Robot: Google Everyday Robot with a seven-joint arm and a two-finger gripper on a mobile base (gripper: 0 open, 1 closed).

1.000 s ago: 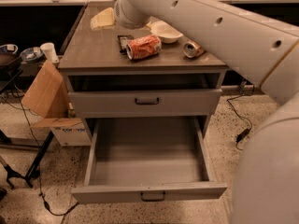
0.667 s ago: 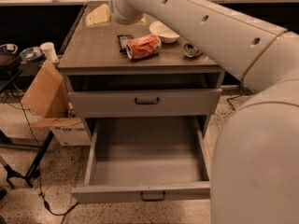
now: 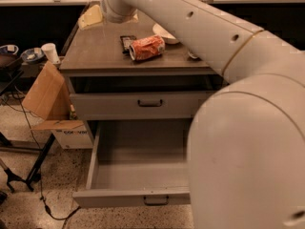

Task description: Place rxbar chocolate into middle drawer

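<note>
The rxbar chocolate [image 3: 126, 42], a small black bar, lies flat on the brown cabinet top [image 3: 95, 51], touching the left end of a crushed orange can [image 3: 147, 47]. The middle drawer [image 3: 138, 173] is pulled wide open below, its grey tray bare, with its dark handle [image 3: 156, 201] at the front. The handled drawer front [image 3: 143, 104] above it is nearly shut. My white arm [image 3: 200, 37] sweeps from the lower right up to the cabinet's back left. My gripper lies at the arm's end there, its yellow fingers open.
A white bowl [image 3: 164, 32] sits at the back of the top. A cardboard box [image 3: 45, 94], a white cup [image 3: 50, 52] and cables on the floor stand left of the cabinet. My arm hides the cabinet's right side.
The arm has swung further left and closer to the camera. It now covers the right side of the cabinet and the gold-brown can. The bar and the orange can have not moved.
</note>
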